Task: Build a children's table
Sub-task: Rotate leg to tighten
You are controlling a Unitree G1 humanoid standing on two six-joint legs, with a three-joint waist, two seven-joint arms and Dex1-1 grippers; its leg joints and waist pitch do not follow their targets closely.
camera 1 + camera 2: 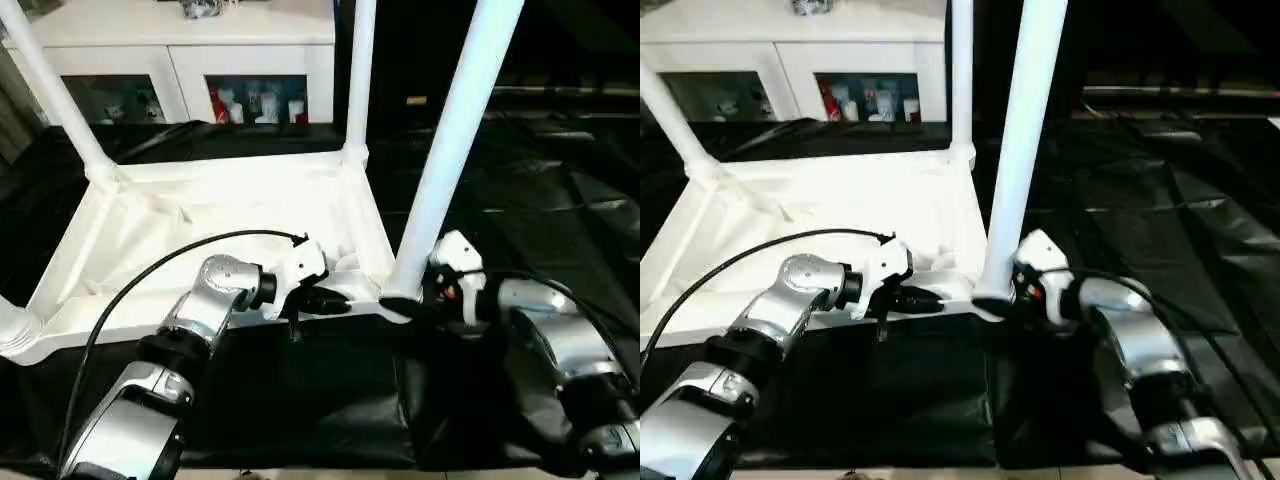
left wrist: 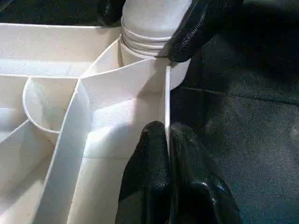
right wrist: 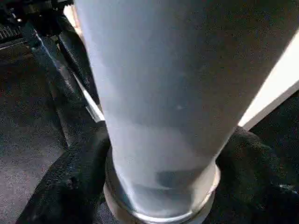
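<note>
The white tabletop (image 1: 200, 230) lies upside down on the black work table. Two legs stand in its far sockets, one far left (image 1: 50, 90) and one far right (image 1: 360, 80). A third leg (image 1: 450, 150) rises, leaning a little right, from the near right corner socket. My right gripper (image 1: 400, 305) is closed round the base of this leg (image 3: 163, 93), a black finger (image 3: 65, 186) on each side. My left gripper (image 1: 335, 300) is shut on the tabletop's thin near rim (image 2: 166, 102), just left of that corner, with its fingertips (image 2: 154, 140) pinching the wall.
A white cabinet with glass doors (image 1: 180, 70) stands behind the work table. Black covering (image 1: 540, 200) spreads wide to the right of the tabletop and in front of it. A black cable (image 1: 150, 270) arcs over my left forearm. The tabletop's near left corner (image 1: 15, 335) reaches the picture's edge.
</note>
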